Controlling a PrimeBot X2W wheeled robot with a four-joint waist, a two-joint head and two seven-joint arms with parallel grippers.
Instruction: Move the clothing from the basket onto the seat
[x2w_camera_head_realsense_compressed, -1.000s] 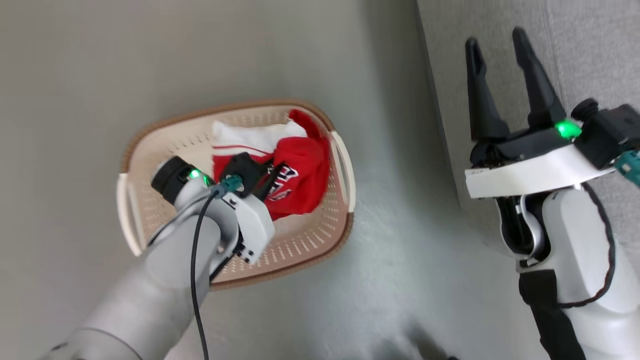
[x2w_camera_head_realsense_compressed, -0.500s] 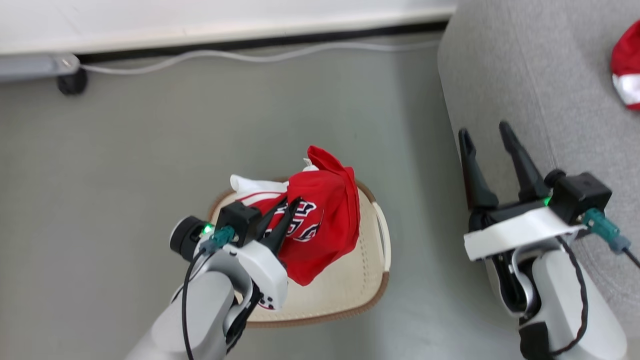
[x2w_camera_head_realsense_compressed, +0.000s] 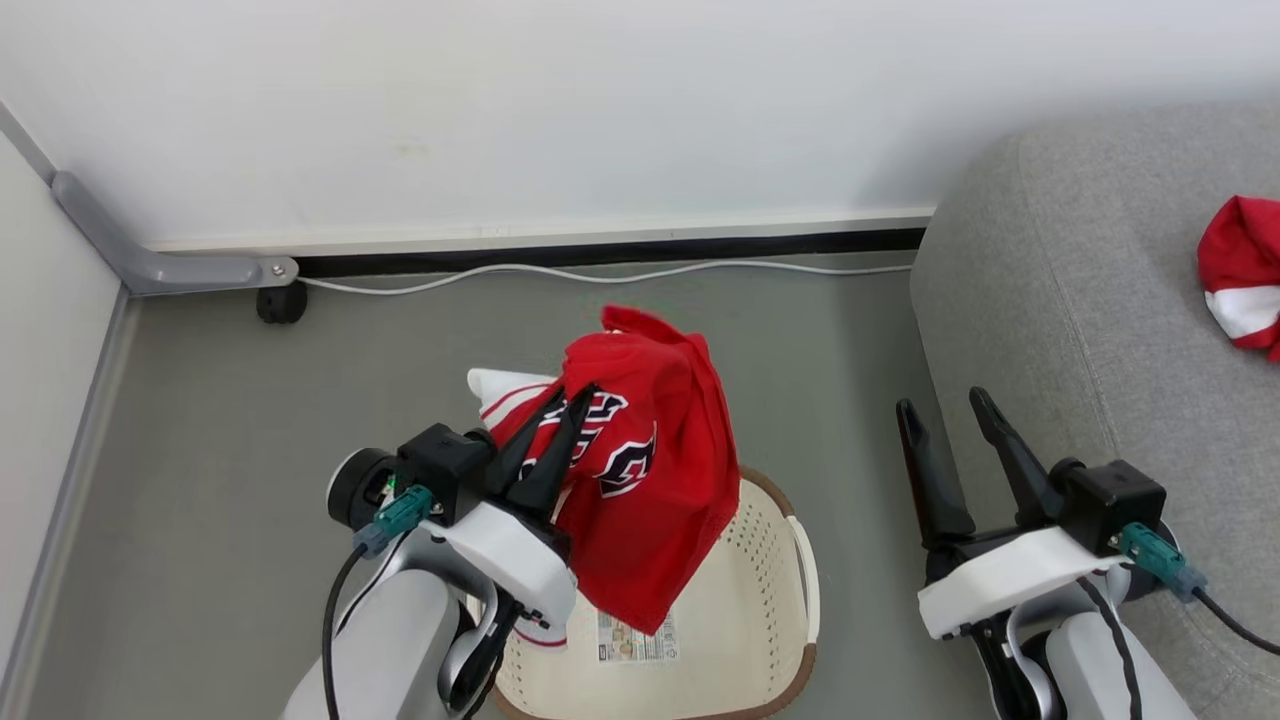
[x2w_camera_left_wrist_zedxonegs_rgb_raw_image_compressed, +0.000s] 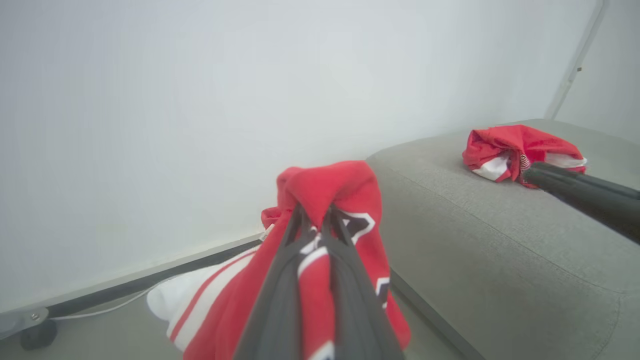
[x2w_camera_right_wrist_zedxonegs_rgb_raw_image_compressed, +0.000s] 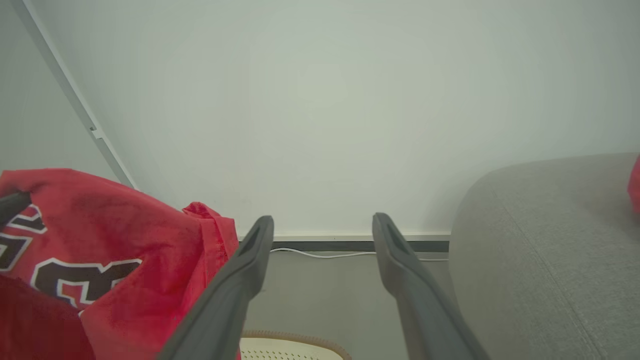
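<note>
My left gripper (x2w_camera_head_realsense_compressed: 572, 400) is shut on a red jersey (x2w_camera_head_realsense_compressed: 655, 480) with dark white-edged lettering, holding it in the air above the cream basket (x2w_camera_head_realsense_compressed: 770, 600). The left wrist view shows the red jersey (x2w_camera_left_wrist_zedxonegs_rgb_raw_image_compressed: 330, 190) bunched over the closed fingertips (x2w_camera_left_wrist_zedxonegs_rgb_raw_image_compressed: 300, 220). A second red-and-white garment (x2w_camera_head_realsense_compressed: 1240, 275) lies on the grey seat (x2w_camera_head_realsense_compressed: 1050, 300) at the right; the same second garment (x2w_camera_left_wrist_zedxonegs_rgb_raw_image_compressed: 515, 150) also appears on the seat (x2w_camera_left_wrist_zedxonegs_rgb_raw_image_compressed: 475, 225) from the left wrist. My right gripper (x2w_camera_head_realsense_compressed: 940, 410) stands open and empty beside the seat's edge, its fingers (x2w_camera_right_wrist_zedxonegs_rgb_raw_image_compressed: 250, 265) spread apart.
A white wall with a dark baseboard (x2w_camera_head_realsense_compressed: 600, 262) and a white cable (x2w_camera_head_realsense_compressed: 600, 275) runs behind the basket. A grey bracket with a black caster (x2w_camera_head_realsense_compressed: 280, 300) sits at the left corner. Grey floor (x2w_camera_head_realsense_compressed: 250, 420) lies around the basket.
My left gripper has lifted the red jersey up out of the basket. The head camera has tilted up, bringing the wall and the seat's top into view.
</note>
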